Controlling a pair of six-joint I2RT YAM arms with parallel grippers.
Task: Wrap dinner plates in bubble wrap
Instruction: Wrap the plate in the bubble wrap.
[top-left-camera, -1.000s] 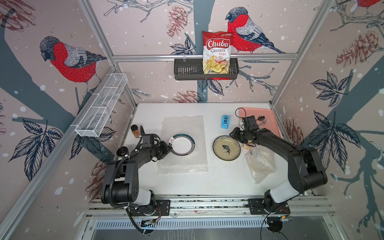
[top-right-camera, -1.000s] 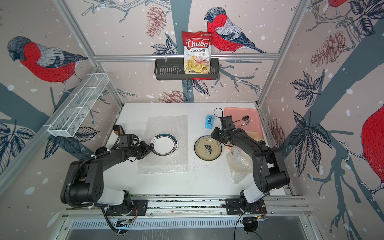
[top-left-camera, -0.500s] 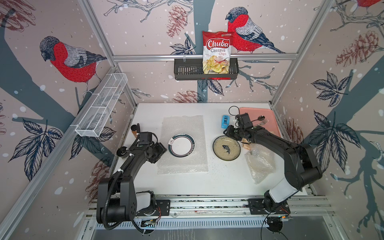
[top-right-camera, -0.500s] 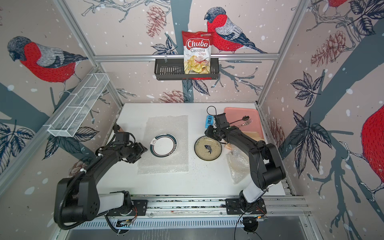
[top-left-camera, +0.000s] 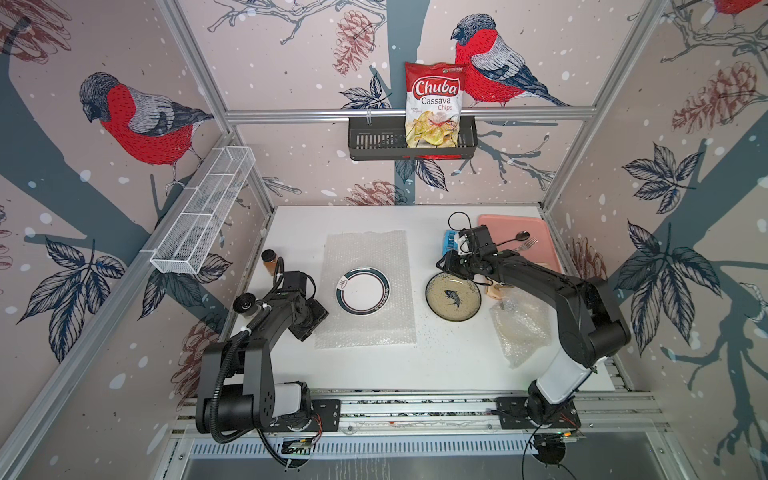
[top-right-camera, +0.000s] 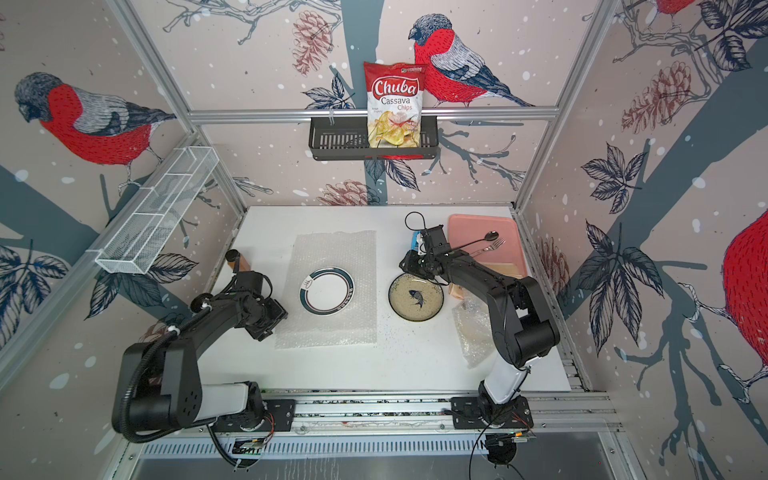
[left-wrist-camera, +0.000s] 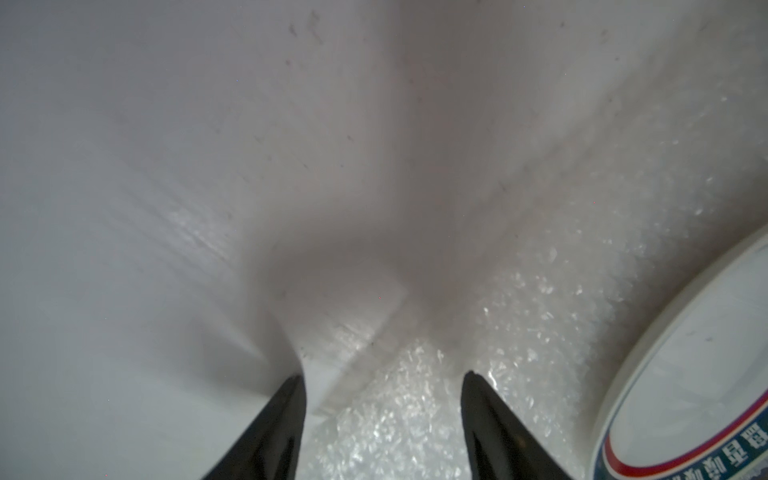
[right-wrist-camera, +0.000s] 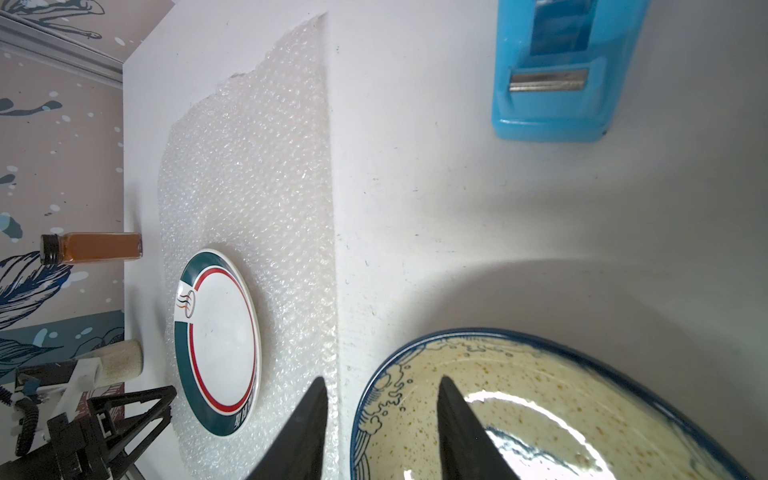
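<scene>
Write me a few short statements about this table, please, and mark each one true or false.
1. The white-centred plate lies on the flat bubble wrap sheet. True.
2. The fish plate also lies on bubble wrap. False: it sits on the bare table.
3. The left gripper is shut on the sheet's corner. False: its jaws stand open over the sheet's edge, holding nothing.
4. A spoon and a fork lie on the pink tray. True.

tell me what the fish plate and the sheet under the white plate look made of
The fish plate: probably glazed ceramic; speckled tan face with glossy glare. The sheet: clear plastic bubble wrap; see-through film covered in small bubbles.
</scene>
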